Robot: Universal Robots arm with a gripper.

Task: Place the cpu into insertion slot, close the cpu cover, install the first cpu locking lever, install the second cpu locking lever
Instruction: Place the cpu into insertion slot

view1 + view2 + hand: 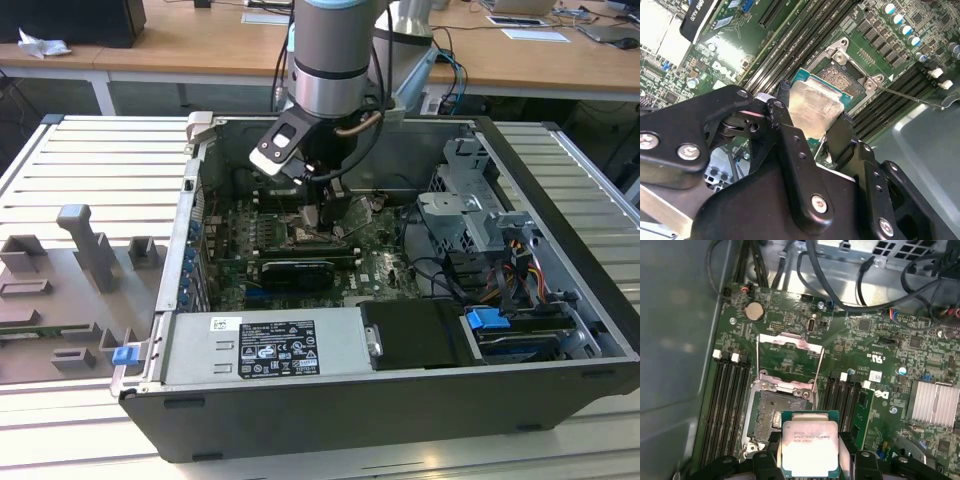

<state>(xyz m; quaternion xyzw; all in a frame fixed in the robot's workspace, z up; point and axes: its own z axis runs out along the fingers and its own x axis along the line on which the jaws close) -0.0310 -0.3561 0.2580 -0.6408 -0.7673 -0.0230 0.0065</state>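
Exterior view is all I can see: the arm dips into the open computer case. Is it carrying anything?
Observer: Yes. In both wrist views the hand grips the cpu, a silver-topped square chip, by two opposite edges.
Visitor: Is its socket ready?
Observer: The insertion slot lies bare; the cpu cover is swung open off it.
Visitor: Is the chip in yet?
Observer: No. In the first wrist view it overlaps just one corner of the slot, unseated.

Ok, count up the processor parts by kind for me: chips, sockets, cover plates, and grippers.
cpu: 1, held between the gripper's fingers
insertion slot: 1, no chip in it
cpu cover: 1, swung open
gripper: 1
Total: 4
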